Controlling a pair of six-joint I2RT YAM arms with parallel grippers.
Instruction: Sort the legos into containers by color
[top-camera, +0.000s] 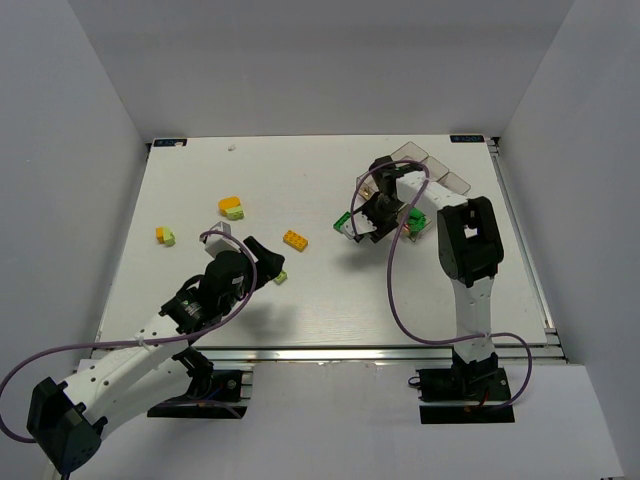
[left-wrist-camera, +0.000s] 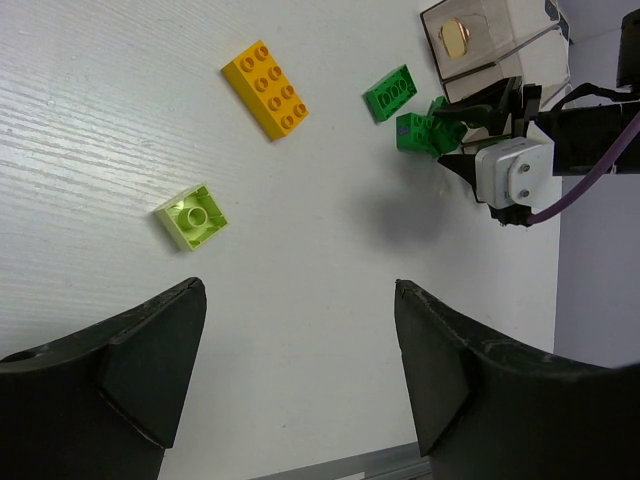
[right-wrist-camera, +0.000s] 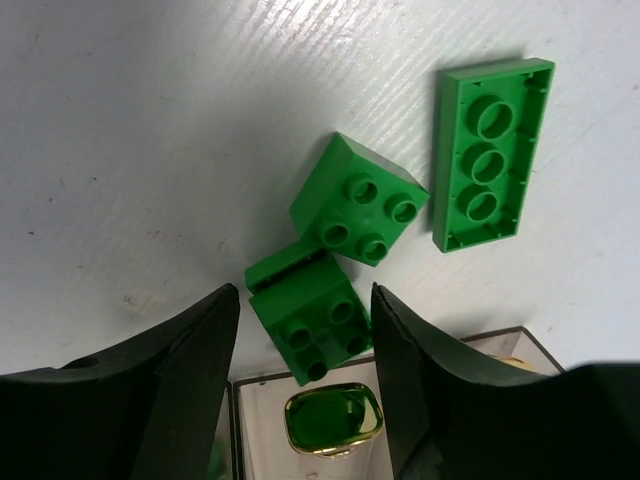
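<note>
Three green bricks lie just beside the bins — one between the wide-spread fingers of the right gripper, not yet pinched. Next, I judge: close, lift, drop it in. Left gripper, also wide, hovers well away from the bins above a lime brick.

We can read no text, label, brand or number in any view; the studs of the dark green studded plastic bricks show no legible lettering.
</note>
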